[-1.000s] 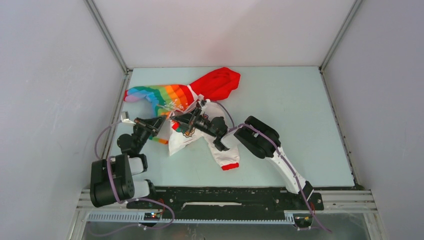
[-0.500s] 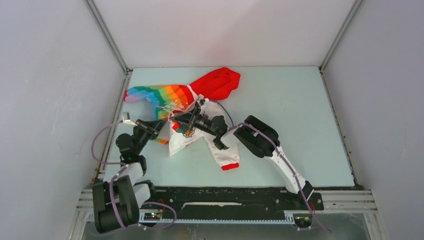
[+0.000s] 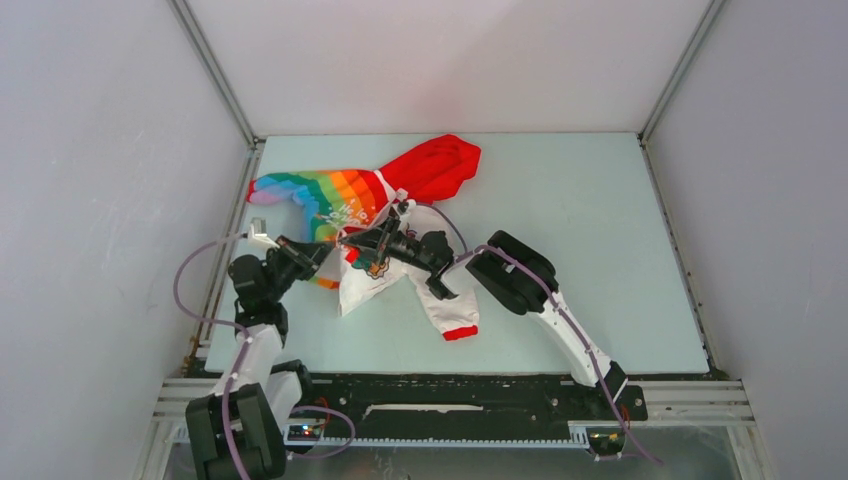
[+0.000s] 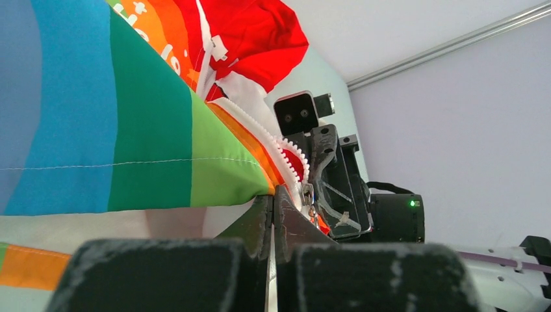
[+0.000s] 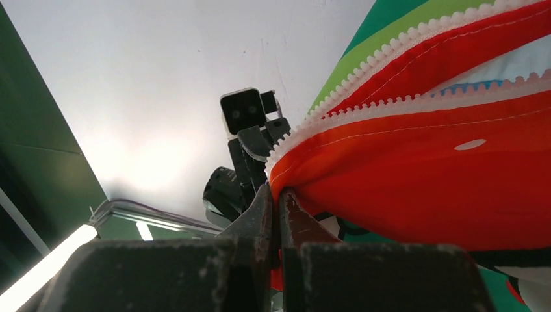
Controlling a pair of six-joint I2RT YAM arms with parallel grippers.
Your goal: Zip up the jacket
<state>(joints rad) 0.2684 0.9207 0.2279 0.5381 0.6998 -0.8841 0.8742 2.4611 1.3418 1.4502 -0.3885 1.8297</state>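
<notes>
- Pinching the lower edge of the jacket's (image 3: 370,215) rainbow half, my left gripper (image 4: 273,201) has its fingers pressed flat together on the cloth, right at the bottom end of the white zip teeth (image 4: 286,153).
- My left arm (image 3: 250,340) rises from its base at the near left corner, runs up along the left edge of the table (image 3: 560,200), and bends at the wrist. That turns the gripper to the right, toward my other one.
- The jacket lies crumpled on the left-middle part of the table. Its rainbow sleeve (image 3: 275,188) stretches far left, the red hood (image 3: 435,165) sits behind, and the white printed half trails toward the near edge with its red cuff (image 3: 460,332).
- The zipping looks barely begun. In the right wrist view two rows of teeth run side by side but apart, not meshed, and I cannot make out the slider.
- My right gripper (image 5: 276,195) is clamped tight on the orange-red cloth edge just under the teeth, facing the left gripper and just beside it.
- My right arm (image 3: 540,295) reaches in on a diagonal from the near right, elbow raised over the table, forearm lying across the white half.
- What seems left is seating the two bottom ends together, then drawing the slider up toward the hood.
</notes>
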